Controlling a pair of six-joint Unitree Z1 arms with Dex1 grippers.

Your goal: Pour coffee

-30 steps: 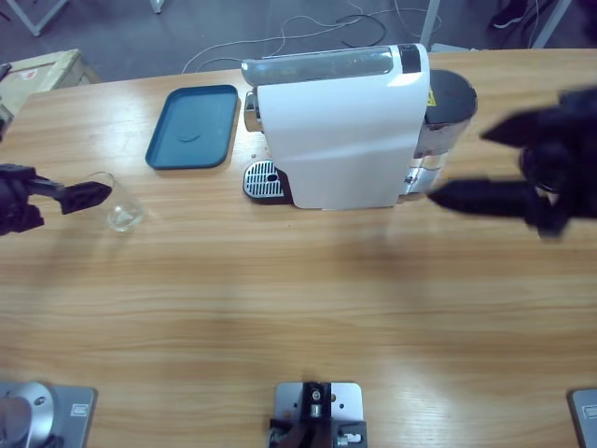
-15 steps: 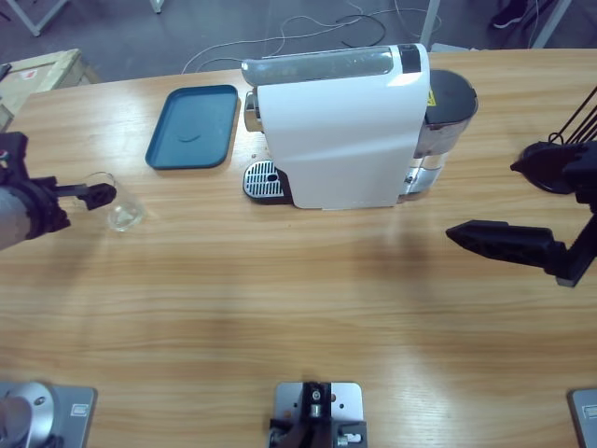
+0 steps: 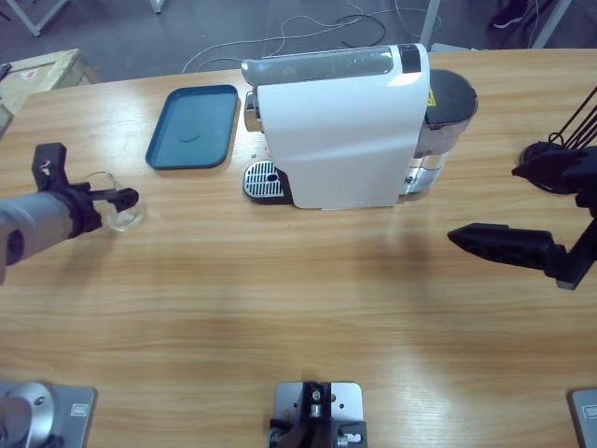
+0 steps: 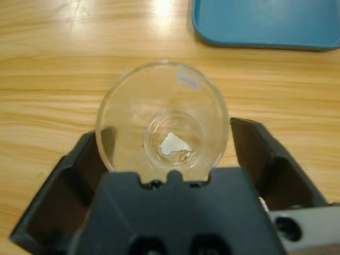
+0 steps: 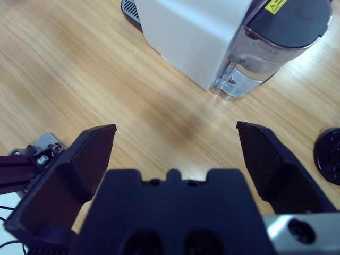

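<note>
Looking down from the high view, we see the left claw [image 3: 119,198] reaching in from the left edge of the bench [image 3: 298,317], its jaws set around a small clear glass tumbler [image 3: 124,217] that stands on the wood below a blue tray [image 3: 193,127]. A white coffee machine [image 3: 336,126] sits at the middle rear with its grey drip grate [image 3: 262,180] toward the tray. The right claw [image 3: 522,210] hangs over the right end of the bench, jaws spread wide with nothing between them, just beside a black round disc [image 3: 552,168].

In the left wrist view, we look down into the tumbler [image 4: 162,119], which sits between the two black jaws. The jaws stand close on either side of the glass, but we cannot tell whether they press it. At its bottom lies only a small whitish patch. A corner of the tray [image 4: 265,24] shows above.

In the right wrist view, we find the right claw [image 5: 180,151] gaping over bare wood, empty. The machine [image 5: 196,32] and its grey water tank [image 5: 281,37] stand ahead, and the disc [image 5: 329,156] shows at the right edge.
</note>
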